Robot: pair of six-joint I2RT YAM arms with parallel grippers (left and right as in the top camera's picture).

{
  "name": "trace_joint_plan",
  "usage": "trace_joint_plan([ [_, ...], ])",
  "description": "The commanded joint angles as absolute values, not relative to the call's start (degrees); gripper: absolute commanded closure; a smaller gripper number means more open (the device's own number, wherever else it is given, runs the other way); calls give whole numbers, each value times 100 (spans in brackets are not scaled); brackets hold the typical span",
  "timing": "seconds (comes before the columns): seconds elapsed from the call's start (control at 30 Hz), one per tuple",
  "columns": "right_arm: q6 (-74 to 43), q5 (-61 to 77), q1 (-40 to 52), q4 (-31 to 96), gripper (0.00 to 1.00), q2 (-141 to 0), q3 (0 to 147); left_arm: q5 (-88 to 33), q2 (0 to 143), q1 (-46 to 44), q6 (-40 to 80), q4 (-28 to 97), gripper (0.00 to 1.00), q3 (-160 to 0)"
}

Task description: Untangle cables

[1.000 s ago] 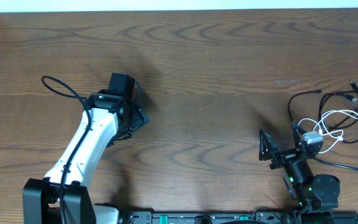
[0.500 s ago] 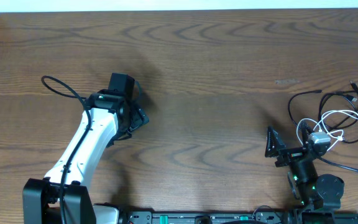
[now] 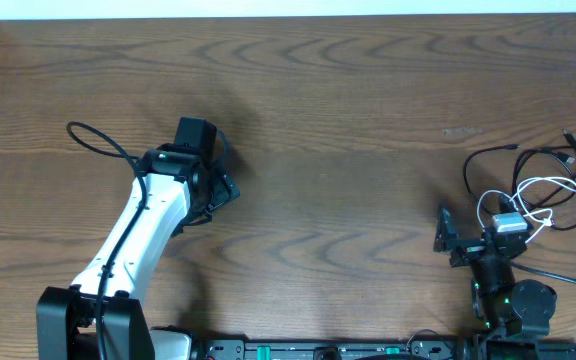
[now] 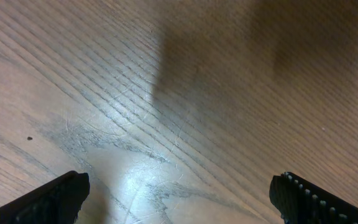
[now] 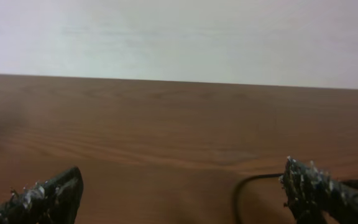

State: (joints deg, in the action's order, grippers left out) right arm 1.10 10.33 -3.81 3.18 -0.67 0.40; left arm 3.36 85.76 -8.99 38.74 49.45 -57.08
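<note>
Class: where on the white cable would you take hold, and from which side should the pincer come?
Grip the white cable on its far loop, coming straight down from above. It lies flat on the table, and that loop looks like its most open stretch, though the black cable crosses close by.

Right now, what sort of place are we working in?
Probably a lab or test bench: a wood-grain table, a plain pale wall behind it, and a black cable tangled with a white cable.
</note>
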Motion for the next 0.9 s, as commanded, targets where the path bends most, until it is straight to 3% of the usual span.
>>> trace_joint_plan([
  [0.0,609,646,-482,364,1,-27,32,414,8571,-875,3820,4965,2,-5732],
  [0.87,602,311,-679,364,1,-27,32,414,8571,-875,3820,4965,2,-5732],
])
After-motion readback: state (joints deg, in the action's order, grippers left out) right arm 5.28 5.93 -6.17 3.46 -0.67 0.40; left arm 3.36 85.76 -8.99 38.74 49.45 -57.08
